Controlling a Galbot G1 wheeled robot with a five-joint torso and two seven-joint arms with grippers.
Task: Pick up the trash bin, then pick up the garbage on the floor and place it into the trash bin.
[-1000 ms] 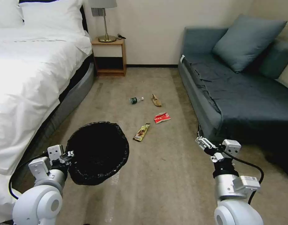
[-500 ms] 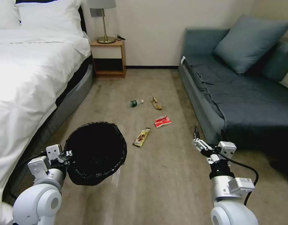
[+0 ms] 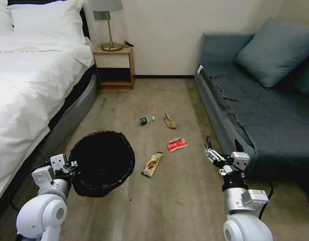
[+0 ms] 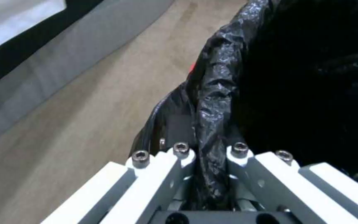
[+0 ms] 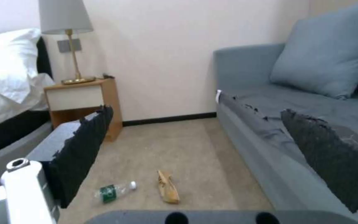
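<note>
Head view: left gripper (image 3: 73,164) pinches the rim of the round black-bagged trash bin (image 3: 102,162), carrying it mouth-up. Right gripper (image 3: 222,147), fingers spread, hangs ready; red-white crumpled packet (image 3: 177,144) lies to their left.

Bin liner (image 3: 102,164) black, wrapper (image 3: 152,164) brown-yellow, packet (image 3: 176,144) red-white, bottle (image 3: 145,120) label green, sofa (image 3: 261,110) blue-grey.

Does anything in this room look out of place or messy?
Yes: four bits of litter lie loose on the carpet between bed and sofa: a small bottle, tan paper, a red-white packet and a brown-yellow wrapper.
</note>
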